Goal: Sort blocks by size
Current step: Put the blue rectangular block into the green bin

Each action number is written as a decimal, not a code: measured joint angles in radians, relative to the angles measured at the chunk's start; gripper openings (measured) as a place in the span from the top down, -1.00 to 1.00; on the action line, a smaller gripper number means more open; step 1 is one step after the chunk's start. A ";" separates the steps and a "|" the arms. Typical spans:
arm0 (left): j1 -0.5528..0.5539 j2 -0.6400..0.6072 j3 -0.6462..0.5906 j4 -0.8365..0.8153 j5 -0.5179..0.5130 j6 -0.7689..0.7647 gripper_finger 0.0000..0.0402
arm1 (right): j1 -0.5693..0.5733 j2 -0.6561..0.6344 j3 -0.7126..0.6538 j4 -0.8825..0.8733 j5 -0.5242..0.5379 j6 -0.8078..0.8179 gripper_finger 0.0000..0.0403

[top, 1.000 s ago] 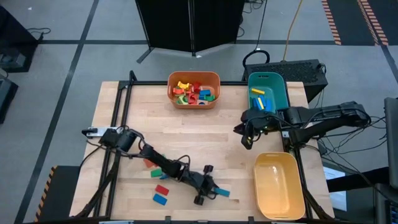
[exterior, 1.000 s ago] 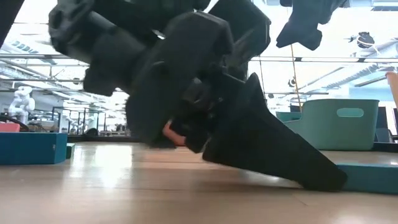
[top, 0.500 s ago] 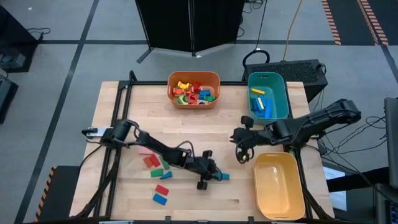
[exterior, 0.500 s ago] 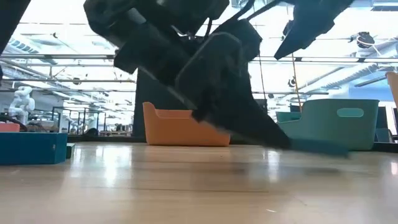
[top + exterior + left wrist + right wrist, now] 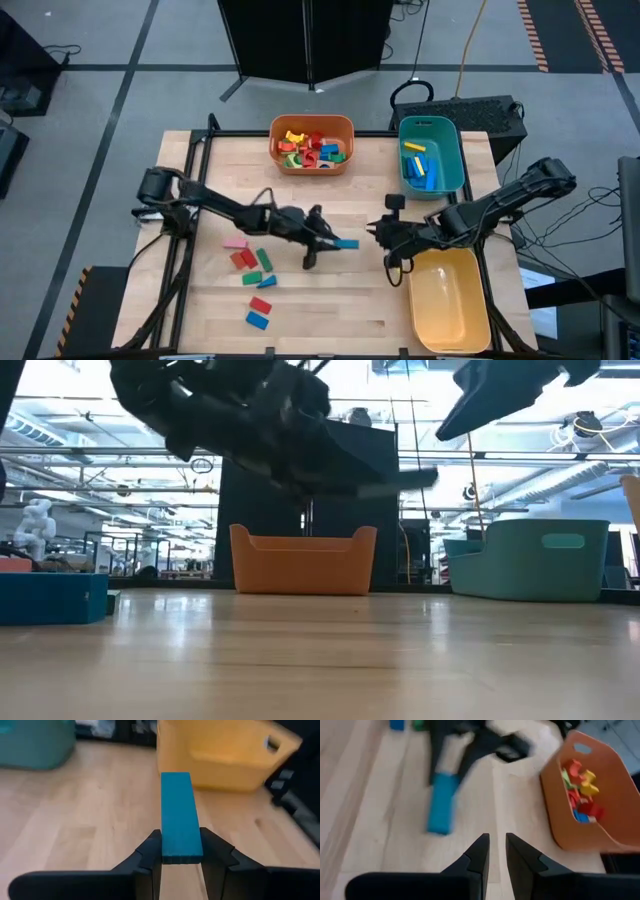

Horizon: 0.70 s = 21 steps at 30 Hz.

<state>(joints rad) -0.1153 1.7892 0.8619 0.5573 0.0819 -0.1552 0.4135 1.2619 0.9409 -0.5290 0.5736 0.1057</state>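
Bare table (image 5: 330, 310) lies open at centre; loose blocks (image 5: 253, 268), orange bin (image 5: 311, 144), yellow bin (image 5: 447, 297) obstruct the edges.

- Table (image 5: 300, 205): pale wood, smooth, with a slight sheen.
- Orange bin (image 5: 311, 146): smooth plastic.
- Blue block (image 5: 180, 817): matt.
- Left gripper (image 5: 181, 857): fingers of matt black plastic.

A long flat blue block (image 5: 181, 817) juts level from between dark fingers above the table's middle, while red, green, pink and blue blocks (image 5: 253, 262) lie scattered left of it, others piled in the orange bin (image 5: 341, 164) and teal bin (image 5: 455, 172).
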 joint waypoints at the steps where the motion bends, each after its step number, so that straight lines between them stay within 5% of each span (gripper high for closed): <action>1: 0.013 -0.018 -0.018 0.024 0.014 -0.015 0.57 | 0.011 0.011 0.000 0.008 -0.001 -0.029 0.76; 6: 0.061 -0.076 -0.081 0.049 0.077 -0.071 0.55 | 0.049 0.079 0.000 0.140 0.002 -0.241 0.69; 11: 0.092 -0.080 -0.085 0.057 0.139 -0.129 0.52 | 0.058 0.153 0.000 0.255 0.069 -0.411 0.38; 17: 0.112 -0.080 -0.085 0.073 0.155 -0.180 0.51 | 0.059 0.244 0.000 0.279 0.125 -0.509 -0.06; 21: 0.124 -0.080 -0.085 0.082 0.155 -0.208 0.51 | 0.059 0.285 0.000 0.276 0.209 -0.518 -0.15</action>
<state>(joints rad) 0.0084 1.7088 0.7769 0.6397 0.2370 -0.3629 0.4720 1.5465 0.9405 -0.2529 0.7827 -0.4122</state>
